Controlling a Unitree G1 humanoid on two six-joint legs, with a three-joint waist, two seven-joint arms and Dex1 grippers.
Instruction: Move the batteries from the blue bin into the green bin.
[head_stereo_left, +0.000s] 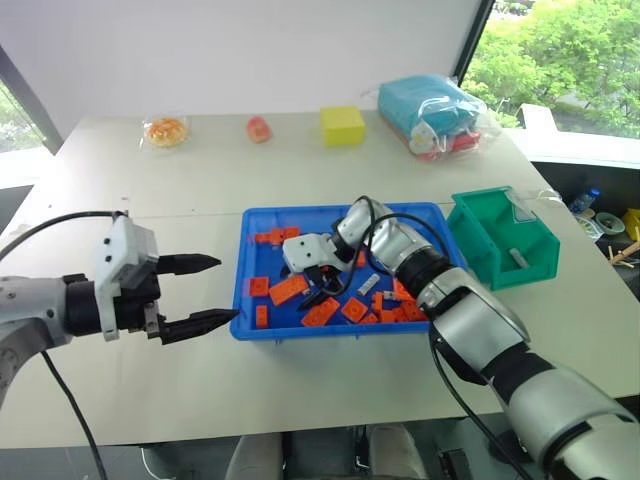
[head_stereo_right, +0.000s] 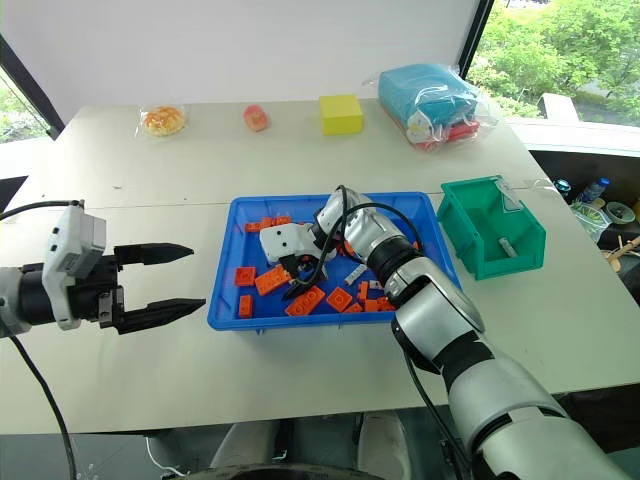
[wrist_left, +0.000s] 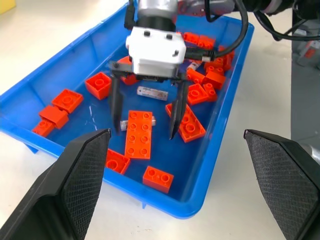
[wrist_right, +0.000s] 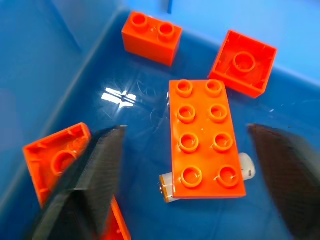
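Note:
The blue bin lies at the table's middle, with several orange bricks in it. My right gripper reaches down into it, open, one finger on each side of a long orange brick. A silver battery lies crosswise under that brick, with both ends sticking out. Another battery rests on the bin floor just right of the gripper. The green bin stands right of the blue bin, with a battery inside. My left gripper hovers open over the table, left of the blue bin.
Along the far side of the table sit a wrapped bun, a small pink-orange item, a yellow block and a light-blue plastic-wrapped bundle. A black cable loops over my right wrist.

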